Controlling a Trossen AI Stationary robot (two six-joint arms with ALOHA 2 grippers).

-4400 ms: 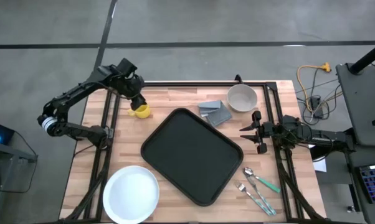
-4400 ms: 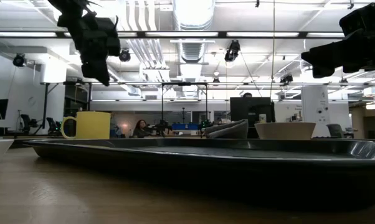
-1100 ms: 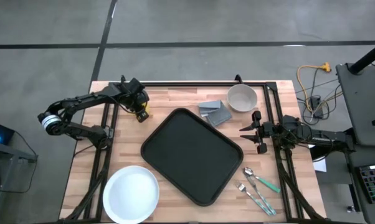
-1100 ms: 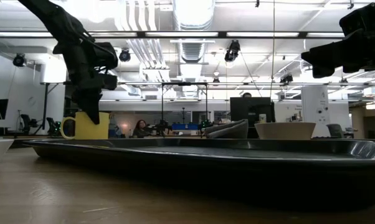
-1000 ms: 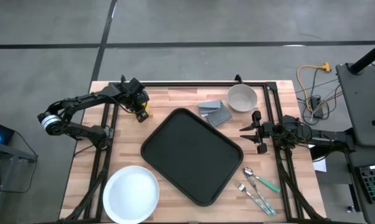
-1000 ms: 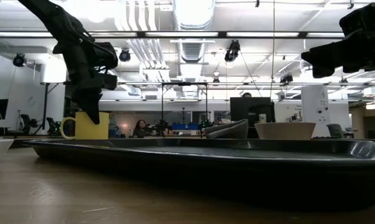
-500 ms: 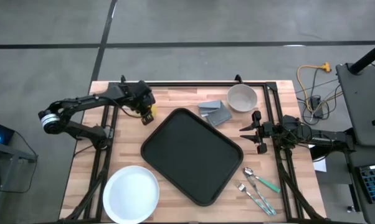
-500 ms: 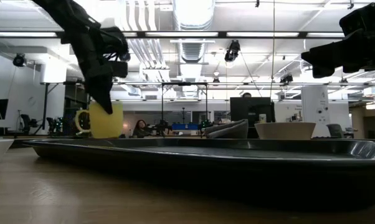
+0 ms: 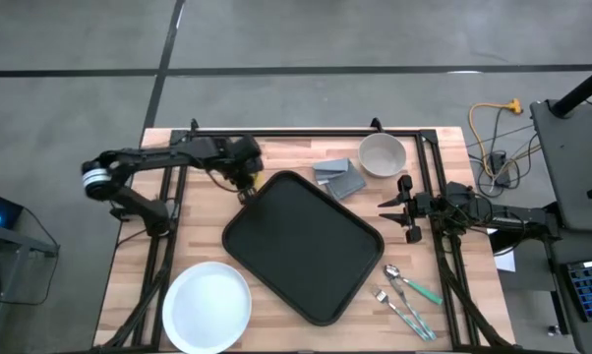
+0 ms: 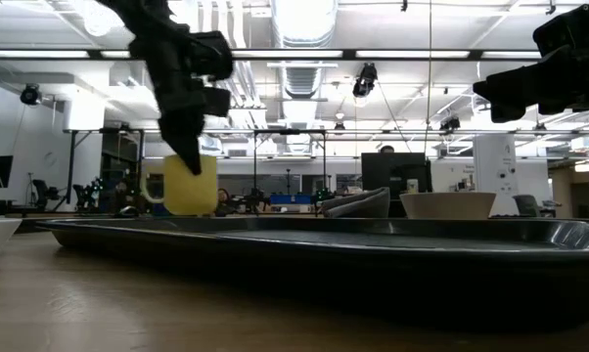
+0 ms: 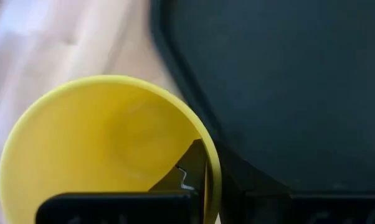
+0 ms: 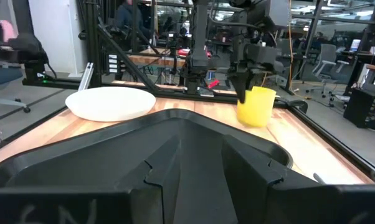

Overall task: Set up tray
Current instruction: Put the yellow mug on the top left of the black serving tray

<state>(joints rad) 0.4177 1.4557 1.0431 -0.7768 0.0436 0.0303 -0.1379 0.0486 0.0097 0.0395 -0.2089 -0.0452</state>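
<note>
Tray lies black and flat, turned at an angle, in the middle of the wooden worktop. From above, the left pincer sits at the tray's far left corner and hides nearly all of the yellow mug it carries. The low view shows that mug hanging from the pincer, its base above the tray's rim. The left wrist view looks straight into the mug, with one dark finger inside the cup and the wall pinched at the rim, the tray's edge right beside it. The right wrist view sees the same mug from across the worktop, with the white plate off to one side. The right pincer waits at the worktop's right edge, its fingers spread. Overhead, a bowl, a grey folded cloth and cutlery lie around the tray.
</note>
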